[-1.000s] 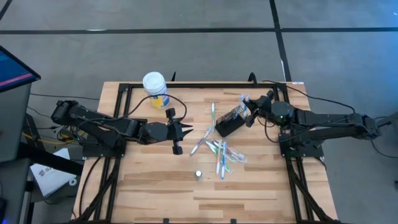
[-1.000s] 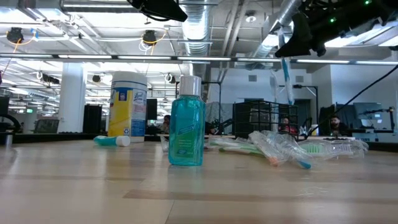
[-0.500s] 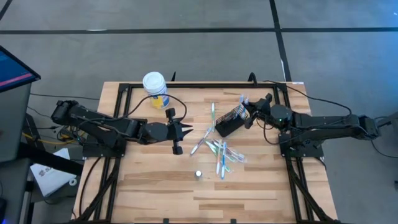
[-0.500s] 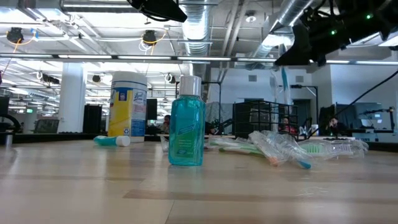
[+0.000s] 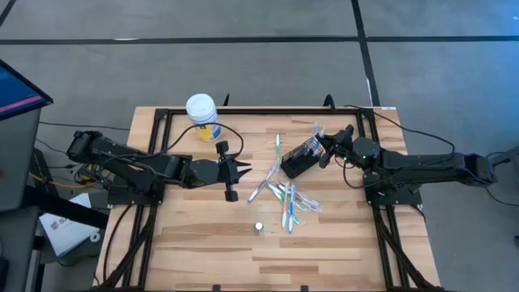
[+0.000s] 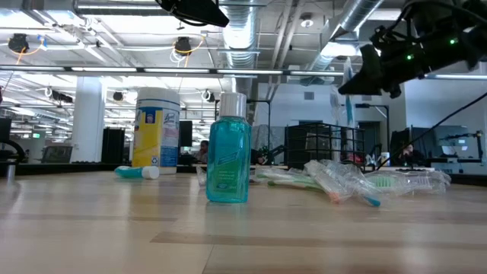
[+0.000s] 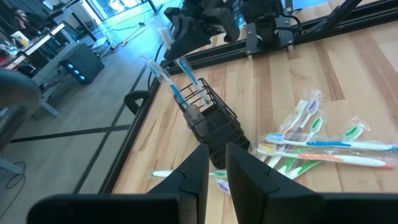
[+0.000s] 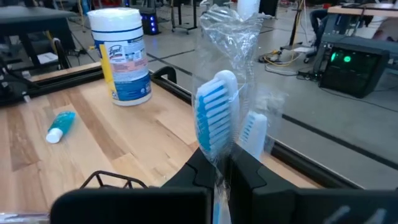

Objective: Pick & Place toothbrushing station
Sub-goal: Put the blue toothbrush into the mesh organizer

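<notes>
Right gripper (image 5: pixel 323 144), clamped shut on a wrapped blue-bristled toothbrush (image 8: pixel 214 118), hangs just above the black wire-mesh holder (image 5: pixel 298 157), which sits tilted on the wooden bench (image 5: pixel 340 243) with another toothbrush already standing in it. The step in hand looks like loading the station: the held brush must go down, handle first, through the holder's open top, which calls for lining it up over the mouth before letting go (the crinkled wrapper could catch on the mesh).

Beside the holder, on the side away from the right arm, lie the loose wrapped toothbrushes (image 5: pixel 289 199), white, blue and green, in a scattered heap. A teal bottle (image 6: pixel 228 156) stands a little beyond them, nearer the bench's front edge. The left gripper (image 5: pixel 246 170) waits well apart from the holder, across the heap, its fingers nearly together and holding nothing. A white-lidded wipes jar (image 5: pixel 202 115) stands farther off, near the back edge, with a small teal tube (image 8: pixel 60 126) lying close by.

The bench is pale planked wood in a black frame; behind it, an open workshop with ceiling ducts, strip lights and desks.
</notes>
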Available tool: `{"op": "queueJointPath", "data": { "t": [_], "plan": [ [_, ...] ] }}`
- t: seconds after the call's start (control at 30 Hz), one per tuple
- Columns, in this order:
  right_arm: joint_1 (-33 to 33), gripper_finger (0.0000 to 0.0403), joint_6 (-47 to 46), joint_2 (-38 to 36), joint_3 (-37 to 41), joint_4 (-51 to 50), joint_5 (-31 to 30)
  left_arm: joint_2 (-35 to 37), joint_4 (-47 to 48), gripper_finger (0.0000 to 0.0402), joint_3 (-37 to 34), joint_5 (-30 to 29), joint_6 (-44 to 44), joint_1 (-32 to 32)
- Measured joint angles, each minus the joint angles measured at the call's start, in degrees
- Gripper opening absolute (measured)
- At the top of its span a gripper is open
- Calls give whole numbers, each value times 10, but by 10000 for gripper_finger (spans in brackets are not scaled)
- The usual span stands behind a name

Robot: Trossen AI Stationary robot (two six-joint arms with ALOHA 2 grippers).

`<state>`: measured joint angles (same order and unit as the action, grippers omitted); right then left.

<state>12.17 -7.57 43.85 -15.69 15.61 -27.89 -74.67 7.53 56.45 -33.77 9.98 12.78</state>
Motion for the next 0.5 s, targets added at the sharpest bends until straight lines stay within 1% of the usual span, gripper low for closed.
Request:
{"op": "queueJointPath", "data": {
  "t": [0.13, 0.37, 0.5],
  "plan": [
    [0, 7, 0, 0, 22, 33, 11, 0, 0, 49, 0, 1, 0, 0],
    [0, 7, -6, 1, 25, 30, 24, 0, 0, 49, 0, 1, 0, 0],
    [0, 7, -11, 20, 26, 35, 24, 0, 0, 49, 0, 0, 0, 0]
  ]
}}
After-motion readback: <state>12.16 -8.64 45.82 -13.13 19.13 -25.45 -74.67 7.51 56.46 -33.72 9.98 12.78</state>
